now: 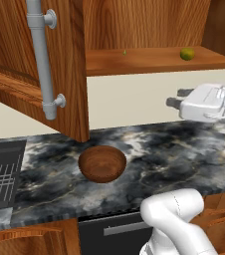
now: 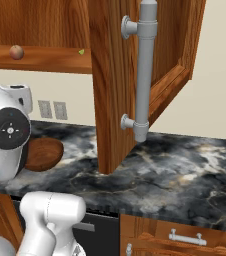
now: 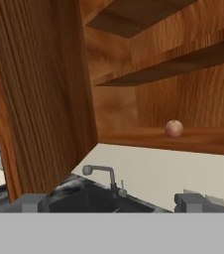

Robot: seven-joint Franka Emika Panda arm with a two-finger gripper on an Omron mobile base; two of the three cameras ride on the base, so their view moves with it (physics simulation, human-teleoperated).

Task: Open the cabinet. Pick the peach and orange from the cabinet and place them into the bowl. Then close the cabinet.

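Note:
The cabinet [image 1: 15, 45] stands open, its doors [image 2: 110, 75] swung out over the counter, each with a long grey handle [image 1: 44, 64]. On its lowest shelf lie the peach [image 2: 16, 52], also in the hand view [image 3: 173, 128], and, further right, the yellow-green orange [image 1: 186, 54]. The wooden bowl [image 1: 102, 163] sits on the marble counter below the left door; in the right base view the bowl [image 2: 42, 153] is half hidden by my hand. My gripper [image 1: 173, 97] hovers open and empty below shelf height, to the right of the bowl, and my gripper [image 3: 111, 203] faces the peach.
A dark sink with a wire grid in it is set into the counter at the left. A faucet [image 3: 101, 173] over the sink shows below the shelf. Wall outlets [image 2: 52, 109] are on the backsplash. Lower drawers with short handles [image 2: 187, 237] run under the counter edge.

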